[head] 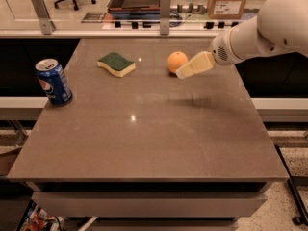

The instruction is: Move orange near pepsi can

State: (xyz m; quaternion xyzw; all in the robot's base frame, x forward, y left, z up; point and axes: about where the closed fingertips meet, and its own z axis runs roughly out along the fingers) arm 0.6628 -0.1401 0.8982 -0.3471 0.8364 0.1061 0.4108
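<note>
The orange (176, 61) sits on the grey table (159, 134) toward the back, right of centre. The pepsi can (53, 82) stands upright at the table's left edge, far from the orange. My gripper (184, 71) reaches in from the right on a white arm (260, 30); its cream fingers point left and their tips overlap the orange's lower right side in this view. I cannot tell if they touch the fruit.
A green-and-yellow sponge (116, 64) lies left of the orange at the back. A counter with a cardboard box (227, 0) and a tray runs behind the table. A black gap lies on each side of the table.
</note>
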